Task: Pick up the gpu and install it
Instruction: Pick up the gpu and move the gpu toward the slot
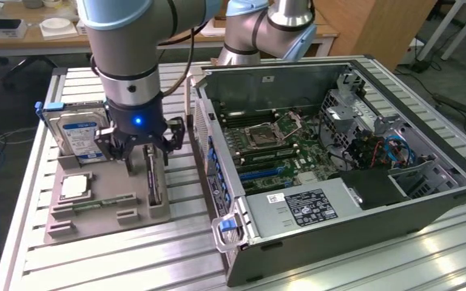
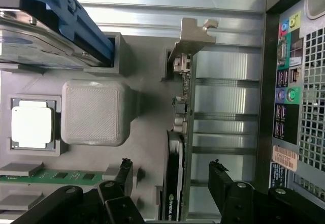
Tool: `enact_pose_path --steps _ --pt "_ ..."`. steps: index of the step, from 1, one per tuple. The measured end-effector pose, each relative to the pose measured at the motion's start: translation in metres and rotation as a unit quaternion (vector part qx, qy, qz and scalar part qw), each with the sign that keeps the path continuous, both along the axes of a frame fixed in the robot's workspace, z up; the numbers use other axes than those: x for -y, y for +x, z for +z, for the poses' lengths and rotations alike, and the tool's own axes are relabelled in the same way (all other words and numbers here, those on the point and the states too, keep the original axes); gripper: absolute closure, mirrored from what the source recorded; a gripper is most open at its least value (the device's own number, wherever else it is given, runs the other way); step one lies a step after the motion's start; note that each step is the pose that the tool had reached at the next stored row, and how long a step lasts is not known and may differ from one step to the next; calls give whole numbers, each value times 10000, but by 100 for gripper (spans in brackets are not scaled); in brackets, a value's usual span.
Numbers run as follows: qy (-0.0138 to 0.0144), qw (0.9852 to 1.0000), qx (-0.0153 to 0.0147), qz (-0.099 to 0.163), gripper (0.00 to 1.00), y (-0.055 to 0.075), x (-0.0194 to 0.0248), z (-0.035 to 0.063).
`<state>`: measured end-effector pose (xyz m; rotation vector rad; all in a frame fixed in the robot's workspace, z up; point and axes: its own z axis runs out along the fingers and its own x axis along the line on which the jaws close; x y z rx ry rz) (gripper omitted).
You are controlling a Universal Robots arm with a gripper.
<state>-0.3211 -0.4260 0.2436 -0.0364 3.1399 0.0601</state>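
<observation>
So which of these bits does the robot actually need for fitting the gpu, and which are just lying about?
In the job: the gpu, standing on edge in the gray holder; the open fingers either side of it; the open computer case.
Just lying about: the hard drive; the processor chip; the memory stick.

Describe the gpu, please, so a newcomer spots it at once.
On the exterior view's left, beside the open computer case, sits a grey tray. The gpu stands on edge along its side nearest the case, under the end effector. Unlike the blue-labelled hard drive, it is thin, dark, with a silvery bracket.
</observation>
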Motion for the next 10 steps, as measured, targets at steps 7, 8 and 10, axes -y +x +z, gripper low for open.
enact_pose_path --steps 7,8,10 --pt "0 10000 0 0 29 0 2 -126" --pt "0 10000 0 0 29 0 2 -146" --pt "0 10000 0 0 29 0 2 -183"
